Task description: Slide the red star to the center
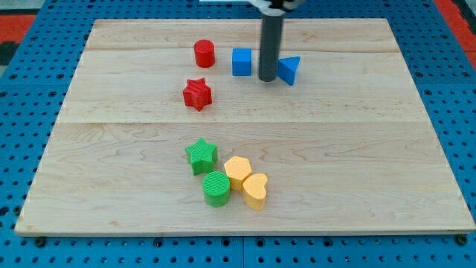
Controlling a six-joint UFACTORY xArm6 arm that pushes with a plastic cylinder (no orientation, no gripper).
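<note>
tip: my tip (268, 78) sits down on the wooden board (111, 149), in the gap between the blue cube (242, 62) and the blue triangle (289, 70). Looks to touch or nearly touch the triangle's left edge; can't tell for sure. No jaws on this tool, just a bare rod, nothing held.
target: red star (197, 94), left of the tip and a bit toward the view's bottom, well apart from it. Not in contact with anything.
key relation: star lies left of board centre and slightly toward the view's top. My read: the push has to go toward the view's right and bottom, so the tip needs to be on the star's upper-left side. Right now it is on the wrong side, upper-right.
axis: star is compact, no long axis; the points may make it spin under an off-centre push.
route: blue cube sits between tip and star on the top side; red cylinder (204, 53) sits just above the star toward the view's top. Approach lane to the star's upper left is tight near the cylinder, as I judge it.
room: centre looks bare wood. Green star (201, 155), green cylinder (216, 187), yellow hexagon (238, 171) and yellow heart (255, 190) cluster below the red star, clear of the likely stop point if the push is short.
surface: flat planks, faint seams running left-right; probably no snag.
</note>
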